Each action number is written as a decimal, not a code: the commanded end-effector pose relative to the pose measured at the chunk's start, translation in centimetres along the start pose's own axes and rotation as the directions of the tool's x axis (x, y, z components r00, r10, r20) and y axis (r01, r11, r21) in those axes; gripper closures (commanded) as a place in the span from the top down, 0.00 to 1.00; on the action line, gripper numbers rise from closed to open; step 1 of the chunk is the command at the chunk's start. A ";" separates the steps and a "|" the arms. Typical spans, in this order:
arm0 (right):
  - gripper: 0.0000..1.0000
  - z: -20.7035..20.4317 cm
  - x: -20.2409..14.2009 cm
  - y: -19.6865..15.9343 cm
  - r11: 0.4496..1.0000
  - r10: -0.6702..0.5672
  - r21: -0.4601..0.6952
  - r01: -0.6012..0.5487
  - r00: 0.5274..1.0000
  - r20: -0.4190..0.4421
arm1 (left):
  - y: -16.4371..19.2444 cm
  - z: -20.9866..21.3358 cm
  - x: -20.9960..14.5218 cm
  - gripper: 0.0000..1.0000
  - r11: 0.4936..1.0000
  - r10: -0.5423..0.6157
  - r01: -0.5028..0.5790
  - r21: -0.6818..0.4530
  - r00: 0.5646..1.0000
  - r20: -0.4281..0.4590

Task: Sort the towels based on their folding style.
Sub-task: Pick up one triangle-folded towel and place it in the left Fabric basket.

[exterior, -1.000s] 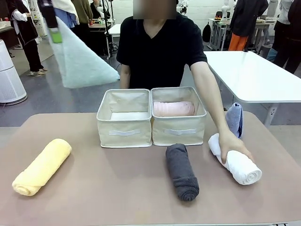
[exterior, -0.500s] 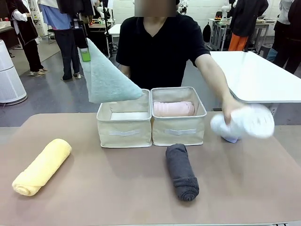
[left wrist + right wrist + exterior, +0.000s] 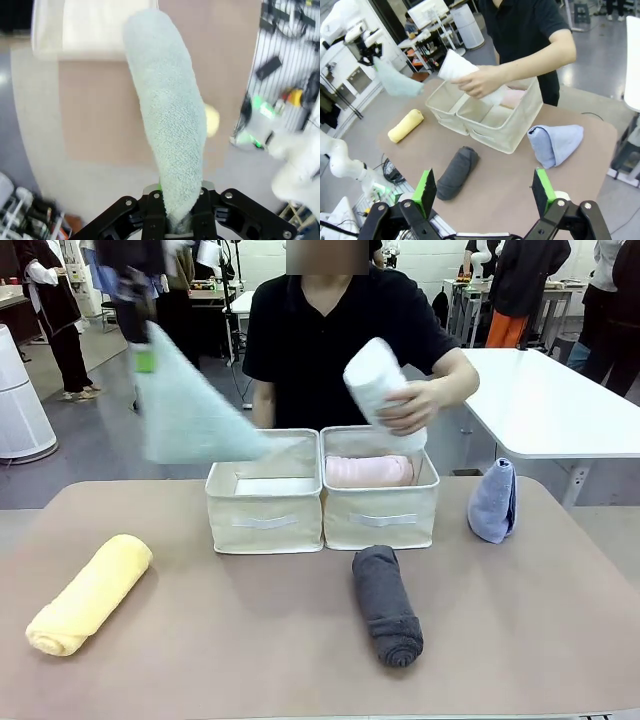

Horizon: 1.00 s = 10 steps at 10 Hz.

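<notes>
The left gripper (image 3: 176, 222) is clamped on the narrow end of the mint towel (image 3: 190, 415), which hangs in the air over the table's (image 3: 250, 650) left end, its lower corner near the left bin (image 3: 264, 522). The right gripper (image 3: 485, 192) stands wide and holds nothing, above the table's right front corner. A person's hand (image 3: 415, 408) holds the white rolled towel (image 3: 375, 380) above the right bin (image 3: 382, 522), where the pink towel (image 3: 368, 471) lies. The yellow towel (image 3: 90, 593) lies near the left front corner, the dark grey towel (image 3: 386, 603) by the front edge, and the blue cone towel (image 3: 493, 502) near the right edge.
</notes>
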State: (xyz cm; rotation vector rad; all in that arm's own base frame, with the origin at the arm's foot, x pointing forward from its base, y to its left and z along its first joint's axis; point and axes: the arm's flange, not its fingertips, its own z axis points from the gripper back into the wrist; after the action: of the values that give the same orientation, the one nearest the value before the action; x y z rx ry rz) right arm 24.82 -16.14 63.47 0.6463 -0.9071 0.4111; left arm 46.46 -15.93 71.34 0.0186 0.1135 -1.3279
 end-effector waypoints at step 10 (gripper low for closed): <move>1.00 -0.2 0.0 -0.1 1.000 0.011 0.022 -0.011 1.000 0.017 | -7.4 1.0 -11.7 0.15 0.946 0.237 -0.250 0.206 0.968 0.082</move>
State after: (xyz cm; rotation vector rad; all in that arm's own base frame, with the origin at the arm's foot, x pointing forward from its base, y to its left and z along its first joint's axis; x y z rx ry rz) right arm 24.82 -16.13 63.50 0.6454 -0.9072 0.4112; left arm 35.45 -5.26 72.75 0.1693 -0.0361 -1.1132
